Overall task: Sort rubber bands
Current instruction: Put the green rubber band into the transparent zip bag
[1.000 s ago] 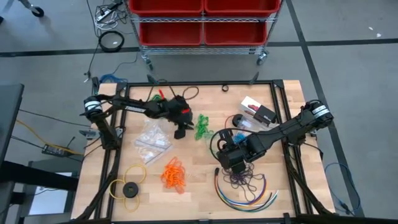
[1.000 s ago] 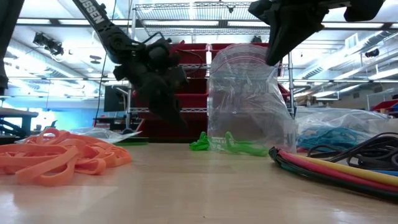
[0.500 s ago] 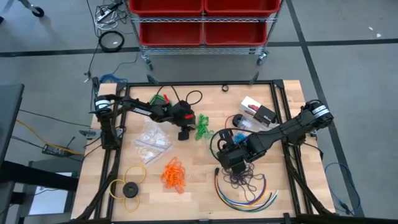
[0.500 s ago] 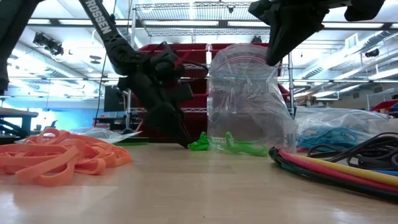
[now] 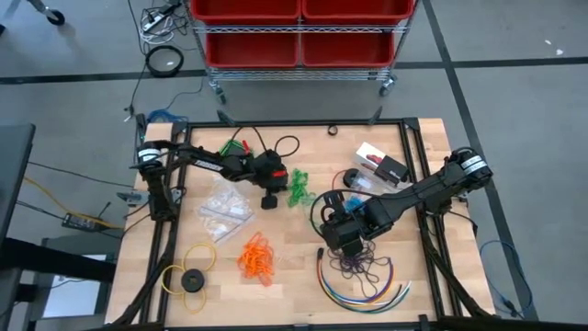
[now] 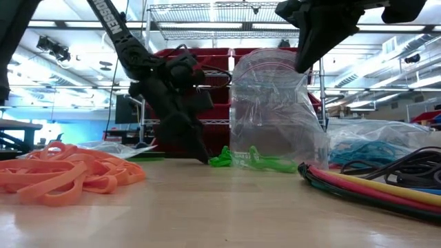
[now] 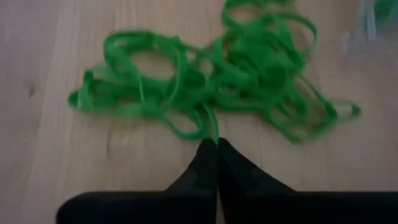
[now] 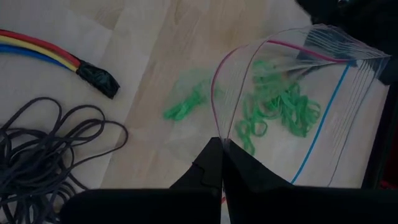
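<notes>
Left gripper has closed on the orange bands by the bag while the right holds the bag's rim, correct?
Not quite: the left gripper is shut on the green rubber bands, as the left wrist view shows. The orange bands lie untouched nearer the front. The right gripper does hold the bag by its rim.

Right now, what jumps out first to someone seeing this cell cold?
The left gripper, shut at the near edge of the green rubber bands near the table's middle, appears to pinch a strand. Just right of that pile, the right gripper is shut on the rim of a clear zip bag held open above the table. An orange bunch lies toward the front, untouched.
</notes>
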{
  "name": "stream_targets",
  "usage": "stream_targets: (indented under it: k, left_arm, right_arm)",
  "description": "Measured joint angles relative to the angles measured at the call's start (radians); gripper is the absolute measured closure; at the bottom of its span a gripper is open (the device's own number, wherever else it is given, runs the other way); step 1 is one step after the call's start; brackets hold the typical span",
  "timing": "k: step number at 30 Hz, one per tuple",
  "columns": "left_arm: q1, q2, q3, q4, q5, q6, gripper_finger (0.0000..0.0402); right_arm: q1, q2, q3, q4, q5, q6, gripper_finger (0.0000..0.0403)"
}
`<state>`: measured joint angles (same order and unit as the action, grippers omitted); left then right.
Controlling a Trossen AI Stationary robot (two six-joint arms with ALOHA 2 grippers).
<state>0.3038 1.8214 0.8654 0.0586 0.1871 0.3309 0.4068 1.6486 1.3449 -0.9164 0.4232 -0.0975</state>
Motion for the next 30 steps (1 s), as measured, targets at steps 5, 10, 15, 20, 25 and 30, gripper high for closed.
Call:
stream_targets:
  k: [5, 10, 15, 20, 25, 30]
  left_arm:
    - [-0.008, -0.164, -0.007, -0.144, 0.007, 0.01, 0.0399]
    - [-0.026, -0.37, -0.005, -0.206, 0.018, 0.039, 0.04]
    - [-0.075, -0.509, -0.003, -0.149, 0.074, 0.027, 0.04]
    - [-0.142, -0.511, 0.008, -0.075, 0.077, 0.003, 0.0401]
    - [-0.193, -0.442, 0.057, -0.025, 0.077, 0.001, 0.0401]
    - [-0.228, -0.371, 0.131, -0.002, 0.075, 0.002, 0.0401]
  right_arm:
    - [0.0, 0.0, 0.0, -0.001, -0.002, 0.0, 0.0403]
    - [0.0, 0.0, 0.0, -0.001, -0.002, 0.001, 0.0403]
    - [0.0, 0.0, 0.0, 0.002, -0.003, 0.0, 0.0403]
    - [0.0, 0.0, 0.0, 0.002, -0.003, 0.0, 0.0403]
    - [0.0, 0.0, 0.0, 0.006, -0.004, -0.001, 0.0403]
    - [0.0, 0.0, 0.0, 0.007, -0.004, -0.008, 0.0403]
